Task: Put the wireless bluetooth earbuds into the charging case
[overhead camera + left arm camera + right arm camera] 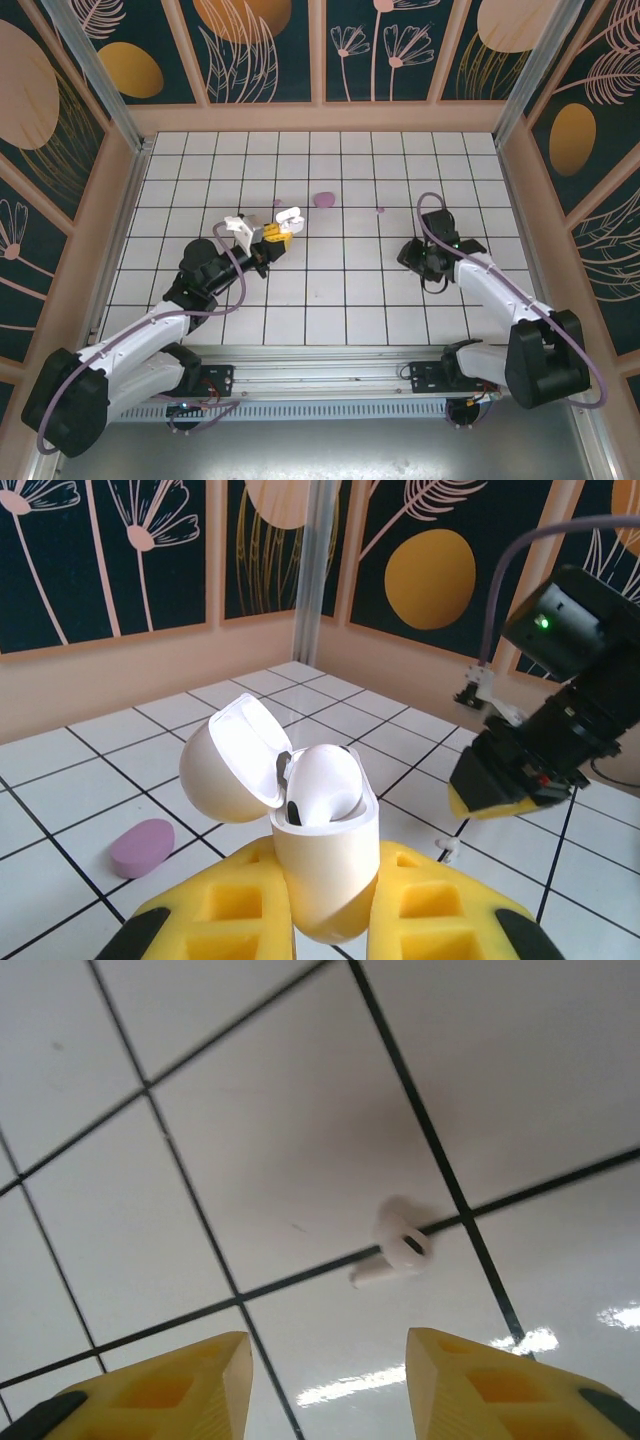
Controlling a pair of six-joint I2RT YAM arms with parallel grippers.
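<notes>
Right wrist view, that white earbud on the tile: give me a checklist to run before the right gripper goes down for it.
1. Right gripper open: ok, jaws stand apart.
2. White earbud lies free on the tile: ok.
3. Earbud centred between the jaws: not ok, it lies toward the finger at the picture's right.
4. Left gripper shut on the charging case: ok.
5. Case lid open: ok.
6. Free slot for this earbud: cannot tell; the seated earbud hides the rest.
</notes>
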